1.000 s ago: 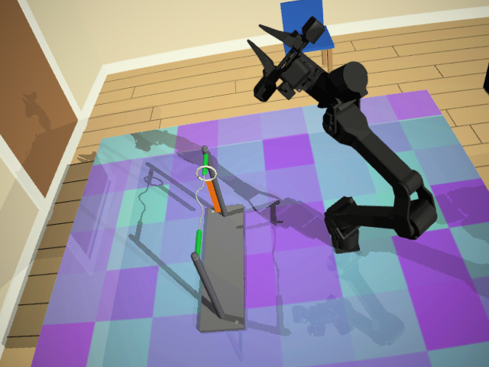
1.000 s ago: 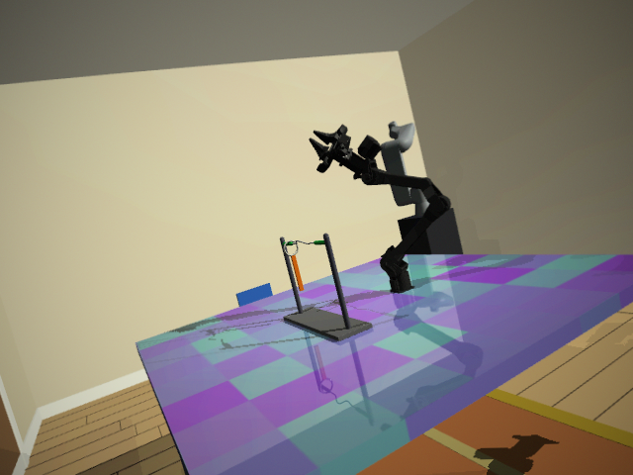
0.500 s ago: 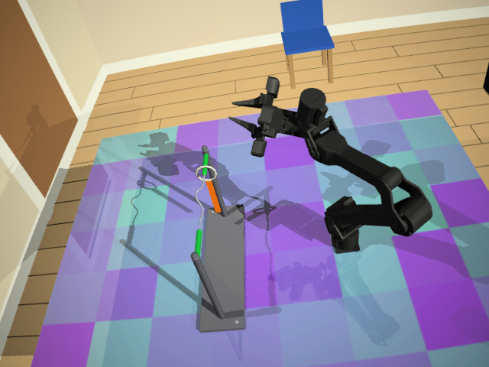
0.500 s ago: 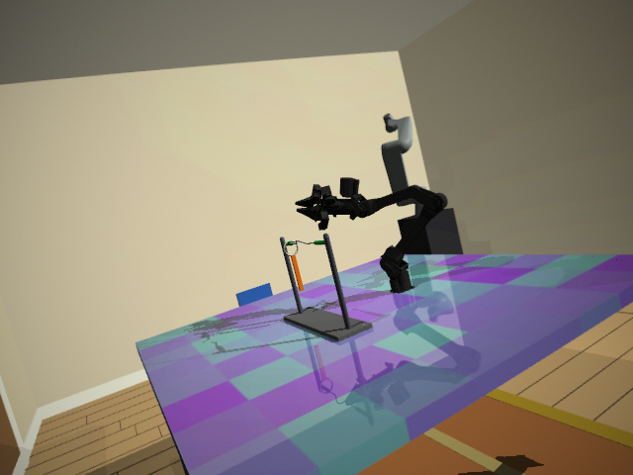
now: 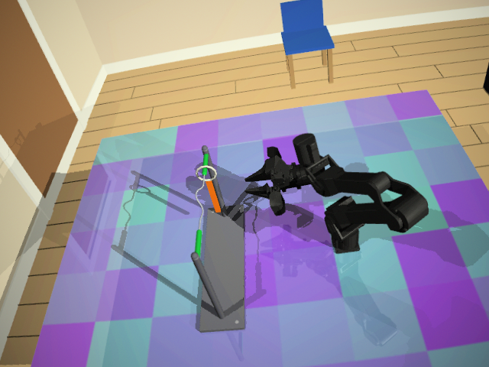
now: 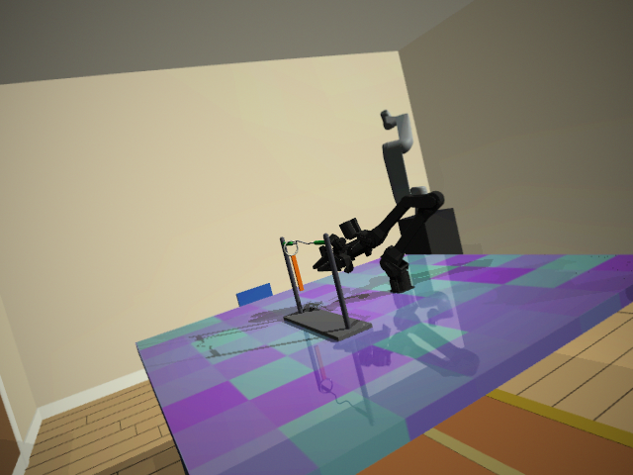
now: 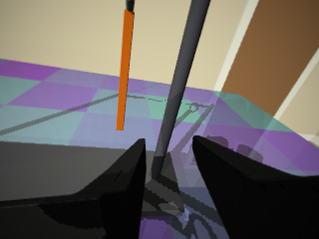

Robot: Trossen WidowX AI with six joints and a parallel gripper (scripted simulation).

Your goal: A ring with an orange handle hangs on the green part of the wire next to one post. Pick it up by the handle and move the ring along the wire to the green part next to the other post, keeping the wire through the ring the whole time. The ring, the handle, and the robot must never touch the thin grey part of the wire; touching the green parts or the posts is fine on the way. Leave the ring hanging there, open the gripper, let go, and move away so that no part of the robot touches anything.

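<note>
Ring [image 5: 206,172] hangs on the green wire [image 5: 205,158] by the far post [image 5: 205,149], handle [image 5: 215,196] dangling orange below it, angled toward the base [image 5: 223,268]. Second green stretch [image 5: 197,241] sits by the near post [image 5: 207,285]; thin grey wire [image 5: 201,201] sags between the two.

Pincer [image 5: 249,184] is low over the table [image 5: 394,284], off to the handle's side, tips aimed at it, near but apart. Fingers stand partly closed with a gap between them; nothing in it.

From the wrist: handle [image 7: 125,70] hangs upright beyond and left of the gap between the fingers; a grey post [image 7: 179,85] stands in line with that gap, further off.
</note>
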